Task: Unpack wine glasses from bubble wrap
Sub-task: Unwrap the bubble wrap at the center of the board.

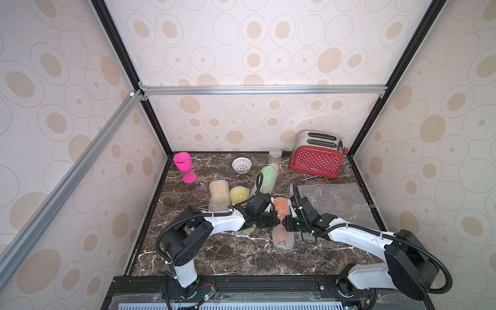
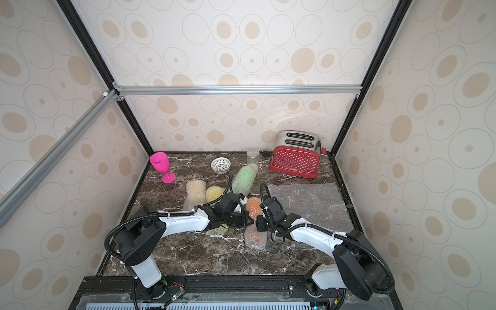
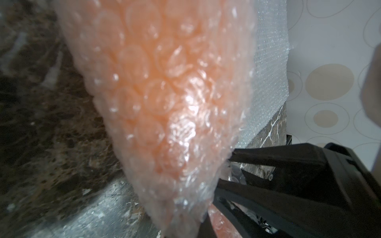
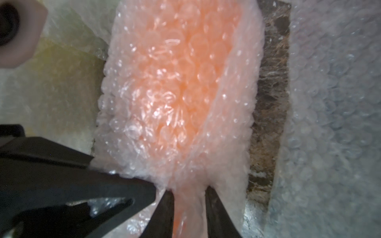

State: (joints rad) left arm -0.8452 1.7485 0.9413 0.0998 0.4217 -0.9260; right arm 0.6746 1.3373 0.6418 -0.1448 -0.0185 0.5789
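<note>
Item: orange goblet [image 1: 281, 206], rolled in bubble wrap [image 1: 282, 240], lying between both grippers. We log the left gripper [image 1: 277, 219] pinched closed on the wrap's edge; right gripper [image 4: 188, 192] parted a little, jaws either side of the wrap's narrow waist

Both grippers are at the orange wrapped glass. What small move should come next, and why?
Probably draw the right gripper back: its jaws stand apart around the pinched neck of the orange roll, while the left gripper is shut on the same roll.
</note>
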